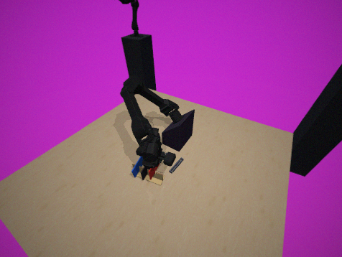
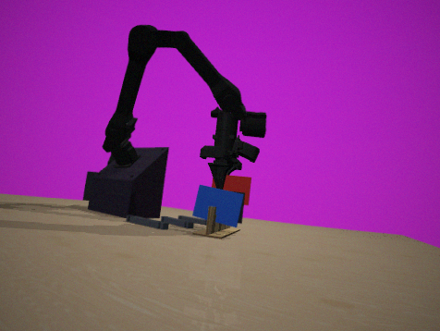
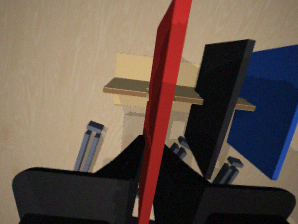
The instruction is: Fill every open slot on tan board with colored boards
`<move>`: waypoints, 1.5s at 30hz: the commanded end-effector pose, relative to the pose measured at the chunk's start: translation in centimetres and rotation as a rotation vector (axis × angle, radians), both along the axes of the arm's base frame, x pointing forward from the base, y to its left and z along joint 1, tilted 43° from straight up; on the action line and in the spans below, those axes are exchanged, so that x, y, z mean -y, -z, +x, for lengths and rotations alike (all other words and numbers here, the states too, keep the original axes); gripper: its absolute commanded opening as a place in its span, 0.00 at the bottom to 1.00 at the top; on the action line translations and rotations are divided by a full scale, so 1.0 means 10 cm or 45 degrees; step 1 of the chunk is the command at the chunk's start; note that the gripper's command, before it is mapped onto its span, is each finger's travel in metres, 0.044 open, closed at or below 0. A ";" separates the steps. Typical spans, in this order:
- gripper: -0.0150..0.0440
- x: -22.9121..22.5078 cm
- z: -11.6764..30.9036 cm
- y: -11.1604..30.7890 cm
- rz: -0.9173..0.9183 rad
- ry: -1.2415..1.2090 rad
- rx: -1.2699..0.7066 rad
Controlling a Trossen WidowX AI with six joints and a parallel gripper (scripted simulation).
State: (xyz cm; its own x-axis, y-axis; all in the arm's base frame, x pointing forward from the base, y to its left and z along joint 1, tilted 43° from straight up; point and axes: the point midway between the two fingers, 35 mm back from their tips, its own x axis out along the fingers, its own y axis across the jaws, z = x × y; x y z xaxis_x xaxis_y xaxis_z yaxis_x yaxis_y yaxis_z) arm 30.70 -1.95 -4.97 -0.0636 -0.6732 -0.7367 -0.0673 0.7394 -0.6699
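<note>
"Gripper [image 1: 150, 169] [image 2: 220, 187] [image 3: 147, 141] first, since it's nearest the wrist view: what has it got?"

"Its fingers are closed on the red board [image 1: 151, 173] [image 2: 243, 186] [image 3: 162, 85], which is at the tan board [image 1: 158, 175] [image 2: 212, 219] [image 3: 182, 93], over its unfilled part."

"What could spoil it from here?"

"Pressing down with the notch slightly off the slot, I'd say. The red board could catch on the tan board's top edge, then tilt in the grip or tip the tan board. I can't see the notch meeting the slot."

"Which way does the red board point?"

"Upright, its long axis running level and crosswise to the tan board. In the exterior view it stands higher than its blue neighbour, so it looks not fully down."

"And farther along the tan board?"

"Next to the red one, the black board [image 1: 144, 174] [image 2: 242, 208] [image 3: 220, 107] crosses the tan board. Beyond that, near the tan board's end, the blue board [image 1: 136, 168] [image 2: 219, 204] [image 3: 270, 110] crosses it too. Drifting sideways might make the fingers knock the black one."
</note>
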 end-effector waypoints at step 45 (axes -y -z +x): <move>0.25 0.20 -0.03 0.21 -0.007 -0.006 -0.009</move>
